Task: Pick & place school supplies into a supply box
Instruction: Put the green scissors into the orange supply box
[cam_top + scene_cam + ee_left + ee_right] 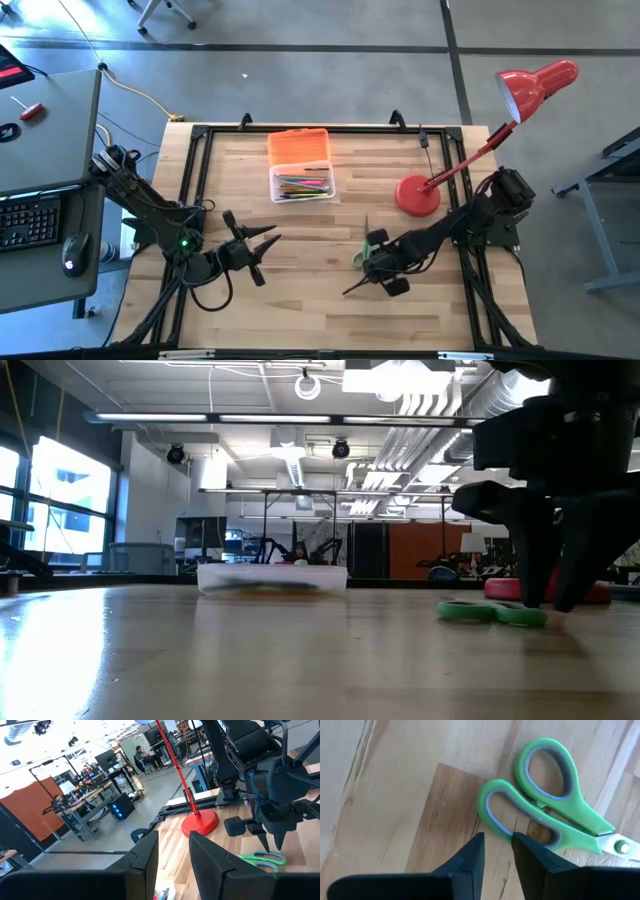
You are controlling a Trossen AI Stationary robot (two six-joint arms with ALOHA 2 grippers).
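Green-handled scissors [545, 805] lie flat on the wooden table [300, 300], right of its middle. My right gripper [498, 840] points down over them, open by a narrow gap, with its fingertips at the rim of one handle loop; it also shows in the high view [370, 262] and the low view [545, 595]. The supply box [303, 184], a clear tray holding several pens and pencils, stands at the far middle with its orange lid [298, 146] behind it. My left gripper [262, 248] hovers open at the near left, pointing level toward the right arm. My right gripper comes at the scissors from above. One fingertip [520, 842] stands against the outer rim of the handle loop [506, 832] nearest it, the other just beside that rim. I cannot tell whether either one touches. The scissors lie flat on the table.
A red desk lamp stands with its round base [417, 195] on the table just beyond the right arm, its stem slanting up to the shade [535, 85]. A black frame [200, 135] runs round the table's edges. A desk with a keyboard [30, 220] stands to the left.
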